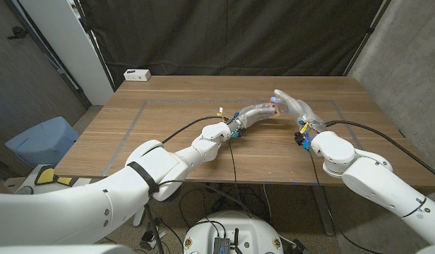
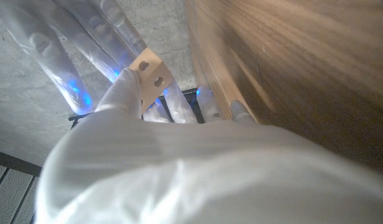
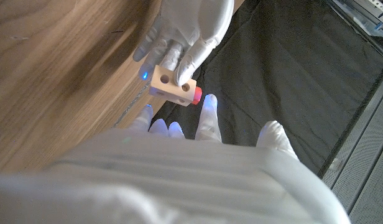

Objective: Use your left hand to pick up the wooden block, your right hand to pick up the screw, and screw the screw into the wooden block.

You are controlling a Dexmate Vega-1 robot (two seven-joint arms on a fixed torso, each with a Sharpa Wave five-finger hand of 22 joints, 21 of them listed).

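Observation:
My left hand (image 1: 254, 113) holds the wooden block (image 3: 169, 81) off the table, pinched between thumb and fingertips. The pale block (image 2: 149, 71) shows two round holes on one face. A red screw (image 3: 196, 94) sits in the block's end face. My right hand (image 1: 296, 107) reaches toward it with fingers stretched out. One fingertip (image 3: 209, 102) lies right beside the screw head, while the thumb (image 3: 273, 132) stands well apart from it. Nothing is pinched in the right hand (image 3: 179, 162). In the left wrist view, the right hand's fingers (image 2: 55, 56) stand behind the block.
The wooden table (image 1: 175, 106) carries grey tape lines. A white power strip (image 1: 137, 74) lies at its far left corner. A blue bin (image 1: 41, 141) stands on the floor to the left. Black cables run along both forearms.

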